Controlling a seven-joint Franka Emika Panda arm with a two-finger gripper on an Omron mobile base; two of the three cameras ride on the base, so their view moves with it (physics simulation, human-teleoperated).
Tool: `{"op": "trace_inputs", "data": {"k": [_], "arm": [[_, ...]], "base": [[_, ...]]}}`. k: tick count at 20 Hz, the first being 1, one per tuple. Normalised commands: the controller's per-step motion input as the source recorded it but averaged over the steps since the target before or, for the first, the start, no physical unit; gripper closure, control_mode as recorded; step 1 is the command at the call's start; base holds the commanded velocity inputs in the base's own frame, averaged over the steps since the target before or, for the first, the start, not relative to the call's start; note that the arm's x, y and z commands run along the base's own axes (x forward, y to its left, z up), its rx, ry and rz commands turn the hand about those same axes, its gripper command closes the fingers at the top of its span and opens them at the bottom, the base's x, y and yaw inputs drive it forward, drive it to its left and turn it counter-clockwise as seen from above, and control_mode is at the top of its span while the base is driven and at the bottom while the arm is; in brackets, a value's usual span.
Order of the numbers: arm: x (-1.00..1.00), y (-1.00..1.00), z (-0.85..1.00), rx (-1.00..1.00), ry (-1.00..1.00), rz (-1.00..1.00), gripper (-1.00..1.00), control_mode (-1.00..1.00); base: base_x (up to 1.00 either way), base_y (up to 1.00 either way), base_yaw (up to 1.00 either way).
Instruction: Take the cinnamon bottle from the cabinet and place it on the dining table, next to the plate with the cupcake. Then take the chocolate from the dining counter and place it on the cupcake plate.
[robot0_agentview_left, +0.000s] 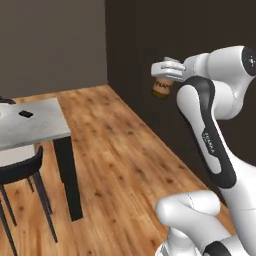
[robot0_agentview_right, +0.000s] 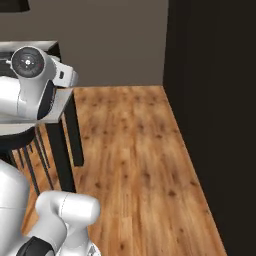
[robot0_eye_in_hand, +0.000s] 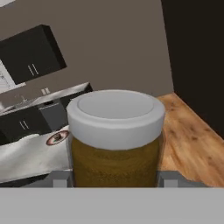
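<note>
End effector (robot0_agentview_left: 166, 73) gripping one cinnamon bottle (robot0_agentview_left: 162, 87) — aloft, one dining table (robot0_agentview_left: 42, 125), one chocolate (robot0_agentview_left: 26, 114) — probably.

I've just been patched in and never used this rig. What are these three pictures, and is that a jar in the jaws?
The white machine is a robot arm on a driving base. Two pictures come from cameras on the base, behind the arm to its left and right; the third looks along the hand. Yes: the gripper is shut on the cinnamon jar, brown with a pale lid, held up in the air by a dark wall. The marble dining table stands to the left, with the small black chocolate bar on it. The hand picture shows the plate there too.
</note>
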Motion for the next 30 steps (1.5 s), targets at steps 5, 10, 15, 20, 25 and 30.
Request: {"op": "trace_inputs", "data": {"k": [5,10,15,20,25,30], "arm": [[0.0,0.0,0.0,0.0,0.0,0.0,1.0,1.0],[0.0,0.0,0.0,0.0,0.0,0.0,1.0,1.0],[0.0,0.0,0.0,0.0,0.0,0.0,1.0,1.0],[0.0,0.0,0.0,0.0,0.0,0.0,1.0,1.0],[0.0,0.0,0.0,0.0,0.0,0.0,1.0,1.0],[0.0,0.0,0.0,0.0,0.0,0.0,1.0,1.0]], "base": [[0.78,-0.61,0.48],[0.84,-0.61,0.46],[0.75,-0.6,0.47],[0.69,-0.6,0.49],[0.52,-0.63,0.5],[0.31,-0.62,0.51]]}}
